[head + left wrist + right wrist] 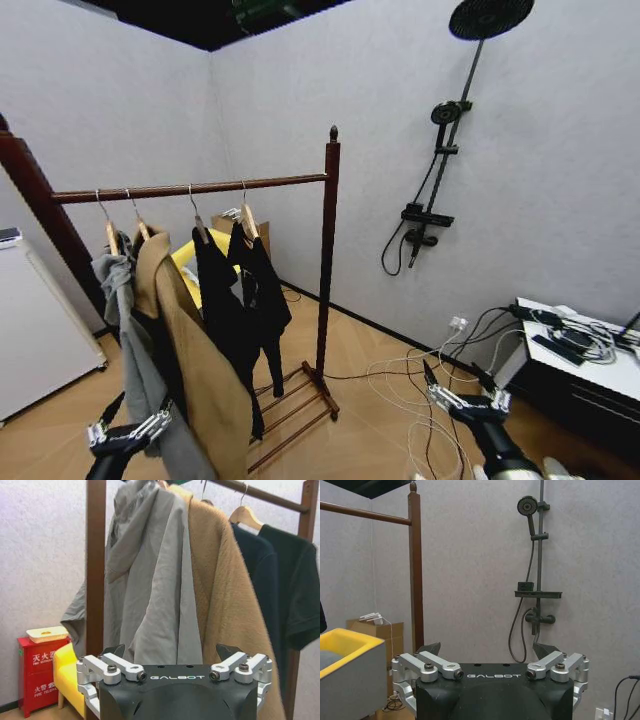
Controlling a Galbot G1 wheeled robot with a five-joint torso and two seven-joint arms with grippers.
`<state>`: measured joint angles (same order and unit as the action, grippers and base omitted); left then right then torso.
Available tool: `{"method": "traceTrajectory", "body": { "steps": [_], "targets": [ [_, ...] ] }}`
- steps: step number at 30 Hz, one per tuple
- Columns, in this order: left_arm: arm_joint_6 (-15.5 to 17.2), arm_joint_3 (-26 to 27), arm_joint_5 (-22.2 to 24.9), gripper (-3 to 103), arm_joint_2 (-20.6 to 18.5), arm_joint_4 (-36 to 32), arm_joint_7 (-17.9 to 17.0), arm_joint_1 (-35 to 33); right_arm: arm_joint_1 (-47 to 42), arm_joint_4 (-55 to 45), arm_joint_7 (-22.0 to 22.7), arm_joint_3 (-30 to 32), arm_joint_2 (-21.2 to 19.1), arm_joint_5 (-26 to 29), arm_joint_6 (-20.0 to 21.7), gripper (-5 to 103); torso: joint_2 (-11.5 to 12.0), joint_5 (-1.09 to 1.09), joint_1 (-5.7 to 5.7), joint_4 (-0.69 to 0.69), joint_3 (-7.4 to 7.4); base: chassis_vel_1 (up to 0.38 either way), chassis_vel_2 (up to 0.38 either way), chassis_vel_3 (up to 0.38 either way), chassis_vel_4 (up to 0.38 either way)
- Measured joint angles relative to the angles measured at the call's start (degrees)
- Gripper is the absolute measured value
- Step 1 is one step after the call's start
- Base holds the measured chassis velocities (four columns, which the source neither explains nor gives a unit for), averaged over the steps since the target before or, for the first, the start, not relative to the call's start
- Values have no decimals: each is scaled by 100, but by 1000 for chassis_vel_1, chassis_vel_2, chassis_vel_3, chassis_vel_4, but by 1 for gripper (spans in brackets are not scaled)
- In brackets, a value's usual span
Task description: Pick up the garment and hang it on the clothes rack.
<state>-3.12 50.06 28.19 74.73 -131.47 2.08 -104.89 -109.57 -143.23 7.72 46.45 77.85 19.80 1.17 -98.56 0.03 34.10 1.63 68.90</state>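
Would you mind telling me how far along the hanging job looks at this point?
It looks finished, or nearly so. The garment hangs by its hanger on the clothes rack rail, the rightmost of four, beside a plain black garment, a tan coat and a grey jacket. Nothing is in hand: the left pincer and right pincer are both open, low and clear of the clothes. Nothing visibly remains.

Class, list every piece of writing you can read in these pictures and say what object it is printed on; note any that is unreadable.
"GALBOT": on the black housing of the left gripper.
"GALBOT": on the black housing of the right gripper.
"灭火器": white characters on the red fire-extinguisher box.
Lower line of characters on that box: too blurred to read.
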Motion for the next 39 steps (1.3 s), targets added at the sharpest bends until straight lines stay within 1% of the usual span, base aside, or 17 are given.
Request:
{"method": "traceTrajectory", "body": {
  "steps": [1, 3, 4, 7, 12, 14, 15, 16, 19, 20, 22, 24, 31, 39],
  "targets": [
    [0, 0, 0, 100, 0, 0, 0, 0, 0, 0, 0, 0, 0, 0, 0, 100, 0, 0, 0, 0, 0, 243, -222, -208, 229],
    [0, 0, 0, 100, 0, 0, -1, 0, 0, 0, 0, 0, 0, 0, 0, 100, 2, -8, -2, -1, -2, 246, -258, -215, 234],
    [0, 0, 0, 100, 0, -1, 0, 0, 0, 0, 0, 0, 0, 0, 0, 100, 3, 1, -3, 0, -3, 283, -272, -260, 239],
    [0, 0, 0, 100, 0, 0, -1, -1, 0, 0, 0, 0, 0, 0, 0, 100, 8, -3, -4, -1, -4, 273, -268, -241, 235],
    [0, 1, 0, 100, 0, 0, -3, -2, -2, 0, 0, 0, 0, -1, 1, 100, 4, -2, -13, -2, -9, 177, -178, -169, 172],
    [0, 1, 0, 100, 0, 0, -2, -2, -2, 0, 0, 0, 0, -1, 1, 100, 9, -5, -12, 0, -9, 37, -24, -119, 96],
    [0, 1, 0, 100, 0, 0, -2, -2, -2, 0, 0, 0, 0, -1, 1, 100, 9, -5, -12, 0, -9, 37, -24, -96, 77],
    [0, 0, 0, 100, 0, 0, 0, -1, -2, 0, 0, 0, 0, -1, 0, 100, 11, -3, -11, 3, -9, 0, 0, 0, 0],
    [0, 0, 0, 100, 0, 0, 1, 0, 0, 0, 1, 0, 0, -1, 1, 100, 18, 1, -4, 1, -6, -61, 4, 65, -36],
    [0, 0, 0, 100, 0, 0, 1, 0, 1, 0, 0, 0, 0, -1, 1, 100, 21, -3, 0, -2, -6, -75, 6, 95, -62],
    [0, 0, 0, 100, 0, 0, 1, 0, 2, -1, 0, 0, 0, -1, 1, 100, 21, -4, 0, -2, -6, -75, 16, 83, -56],
    [0, 0, 0, 100, 0, 0, 0, 0, 1, -1, 0, 0, 0, -1, 1, 100, 20, -3, -5, 0, -9, -29, -21, -58, -48],
    [0, 0, 0, 100, 0, 0, -1, -1, 0, -1, 0, 0, 0, -1, 0, 100, 19, -3, -9, -1, -10, -24, -59, -89, -47],
    [0, 0, 0, 100, 0, 0, -1, -1, 0, -1, 0, 0, 0, -1, 0, 100, 21, -2, -9, 0, -10, -93, -90, -69, -94]
  ]
}}
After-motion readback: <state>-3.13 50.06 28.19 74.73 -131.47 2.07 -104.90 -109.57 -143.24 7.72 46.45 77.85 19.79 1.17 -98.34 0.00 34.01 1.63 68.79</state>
